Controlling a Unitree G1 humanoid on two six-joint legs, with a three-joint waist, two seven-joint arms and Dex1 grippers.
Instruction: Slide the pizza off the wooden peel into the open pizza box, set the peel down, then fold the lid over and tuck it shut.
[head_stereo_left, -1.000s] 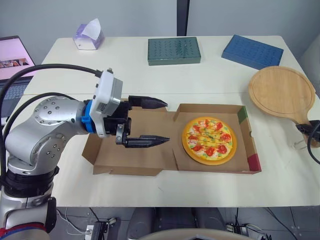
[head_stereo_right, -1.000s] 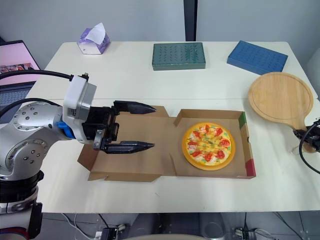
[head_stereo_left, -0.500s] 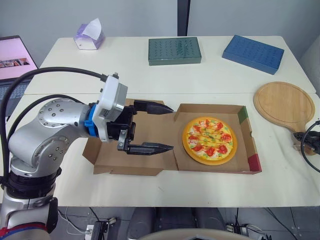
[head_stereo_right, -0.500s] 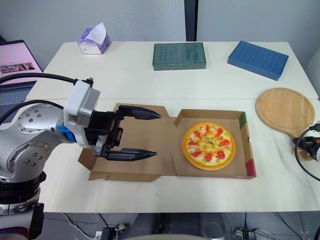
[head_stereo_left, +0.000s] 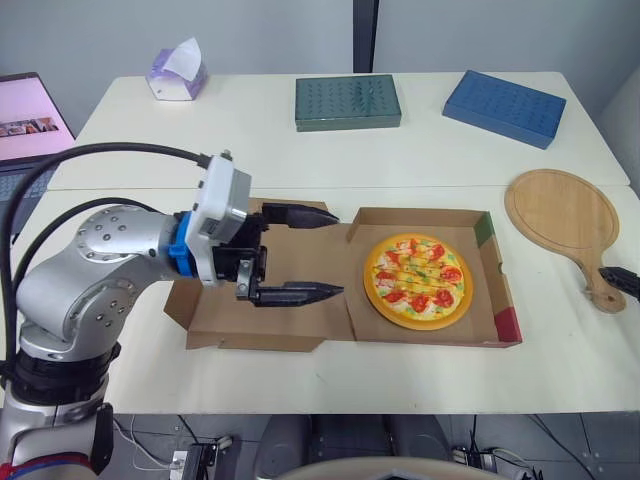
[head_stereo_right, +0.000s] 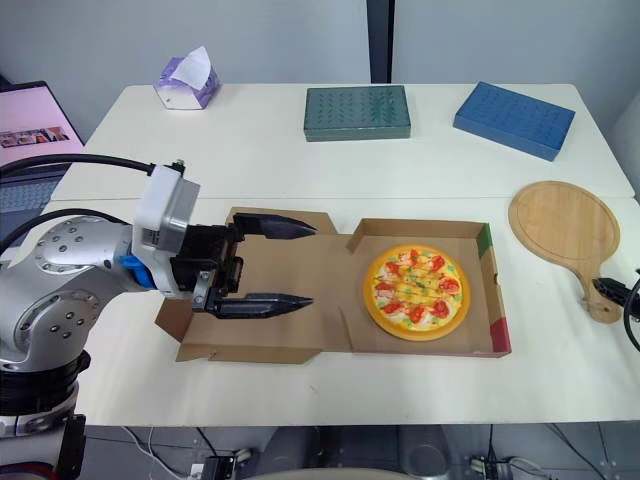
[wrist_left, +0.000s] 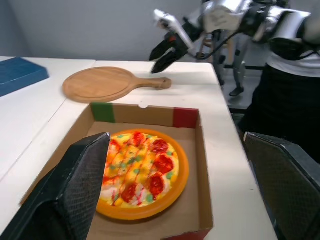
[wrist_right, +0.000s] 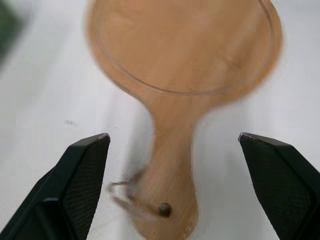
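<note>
the pizza (head_stereo_left: 417, 281) lies flat in the base of the pizza box (head_stereo_left: 497, 262), and the wooden peel (head_stereo_left: 560, 210) lies on the worktop (head_stereo_left: 300, 385) to the robot's right of the box, apart from it - so by the look of it the sliding and setting-down are done and the lid (head_stereo_left: 300, 325) is what remains. the lid lies spread flat to the left of the base, joined to it along the crease. it is thin cardboard, so it is likely light and easy to lift, but floppy rather than stiff, and apt to bow or crease if pinched mid-panel. the best hold is probably its free edge on the far-left side, or a finger slid under that edge, swinging it over on the crease; the small side flaps would then need steering inside the walls of the base. the pizza looks glossy and might shift if the box is jolted. the left arm is bent at the elbow with the forearm reaching across above the lid, and the left tool (head_stereo_left: 340, 252) points toward the pizza with its fingers spread wide, one farther and one nearer, gripping nothing; whether the lower finger touches the cardboard cannot be told. the right tool (wrist_right: 174, 140) sits at the end of the peel's handle, fingers wide apart on either side of it and not touching it - empty as well.
</note>
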